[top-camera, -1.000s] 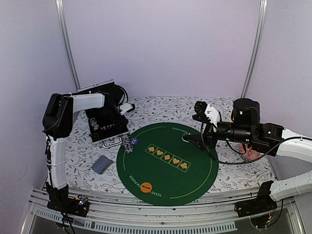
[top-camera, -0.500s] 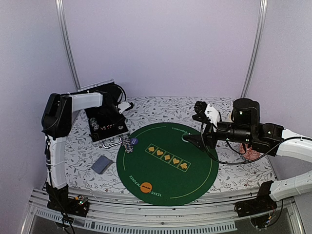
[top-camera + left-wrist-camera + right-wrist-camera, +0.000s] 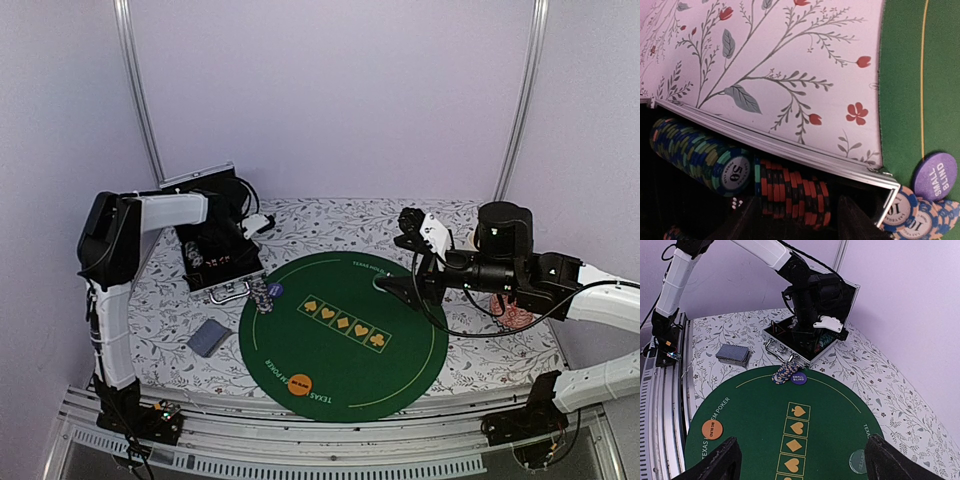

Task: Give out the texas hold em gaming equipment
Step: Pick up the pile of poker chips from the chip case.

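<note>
In the left wrist view my left gripper (image 3: 797,220) is down inside the open metal case (image 3: 790,150). Its dark fingers close on both ends of a row of red and black poker chips (image 3: 790,192), beside a blue-green stack marked 50 (image 3: 700,155). A fanned pile of pink and blue chips (image 3: 262,295) and a purple small-blind disc (image 3: 276,290) lie on the green mat's (image 3: 340,370) left edge. The grey-blue card deck (image 3: 208,337) lies left of the mat. The orange disc (image 3: 299,382) sits at the mat's near edge. My right gripper (image 3: 395,287) hangs open above a clear disc (image 3: 858,460).
The case (image 3: 215,262) stands open at the back left, its lid raised against the wall. A red-patterned thing (image 3: 515,315) lies under the right arm at the right. Metal poles rise at the back corners. A flowered cloth (image 3: 330,225) covers the table.
The left arm's elbow has shifted slightly to the left while its gripper stays in the case. The right arm has not moved.
</note>
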Available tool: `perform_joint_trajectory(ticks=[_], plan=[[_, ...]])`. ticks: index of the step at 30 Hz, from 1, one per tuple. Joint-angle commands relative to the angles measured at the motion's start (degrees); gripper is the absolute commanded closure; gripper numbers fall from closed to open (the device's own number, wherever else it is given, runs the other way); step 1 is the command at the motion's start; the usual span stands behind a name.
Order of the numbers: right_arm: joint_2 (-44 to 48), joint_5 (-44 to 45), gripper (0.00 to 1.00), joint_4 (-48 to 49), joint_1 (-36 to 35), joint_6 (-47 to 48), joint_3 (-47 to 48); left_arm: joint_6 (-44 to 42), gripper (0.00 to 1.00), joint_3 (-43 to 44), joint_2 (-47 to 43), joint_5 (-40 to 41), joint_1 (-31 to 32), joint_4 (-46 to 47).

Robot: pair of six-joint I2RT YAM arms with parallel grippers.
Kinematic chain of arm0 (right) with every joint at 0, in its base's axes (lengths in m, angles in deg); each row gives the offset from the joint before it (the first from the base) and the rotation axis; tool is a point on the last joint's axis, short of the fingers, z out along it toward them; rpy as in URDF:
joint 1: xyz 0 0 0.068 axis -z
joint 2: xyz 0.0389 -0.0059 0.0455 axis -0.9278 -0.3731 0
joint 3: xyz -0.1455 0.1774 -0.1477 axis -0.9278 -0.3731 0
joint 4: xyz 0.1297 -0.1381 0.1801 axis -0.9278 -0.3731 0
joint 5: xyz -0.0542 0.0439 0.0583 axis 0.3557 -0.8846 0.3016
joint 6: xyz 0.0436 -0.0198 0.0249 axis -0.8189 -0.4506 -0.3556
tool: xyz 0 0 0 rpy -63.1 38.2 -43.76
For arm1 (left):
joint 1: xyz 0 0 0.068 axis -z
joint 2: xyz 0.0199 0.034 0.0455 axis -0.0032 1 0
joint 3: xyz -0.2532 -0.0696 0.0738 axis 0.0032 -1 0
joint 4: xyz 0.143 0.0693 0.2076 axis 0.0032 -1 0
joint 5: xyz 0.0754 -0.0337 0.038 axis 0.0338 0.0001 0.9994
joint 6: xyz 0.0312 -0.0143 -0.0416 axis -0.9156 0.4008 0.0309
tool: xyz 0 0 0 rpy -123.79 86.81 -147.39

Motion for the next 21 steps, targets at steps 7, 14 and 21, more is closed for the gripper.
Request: perform_joint_trajectory(ticks=[7, 14, 21], plan=[[0.0, -1.0, 0.13, -0.5, 0.2, -0.6, -0.1, 0.2, 0.45, -2.6, -0.7, 4.8, 1.1, 1.4], [0.1, -1.5, 0.13, -0.6, 0.1, -0.6, -0.1, 0.6, 0.36, -3.6, -3.5, 5.1, 0.9, 4.6], [0.1, -1.7, 0.13, -0.9, 0.2, -0.6, 0.1, 0.7, 0.28, -4.8, -4.0, 5.3, 0.3, 6.4]])
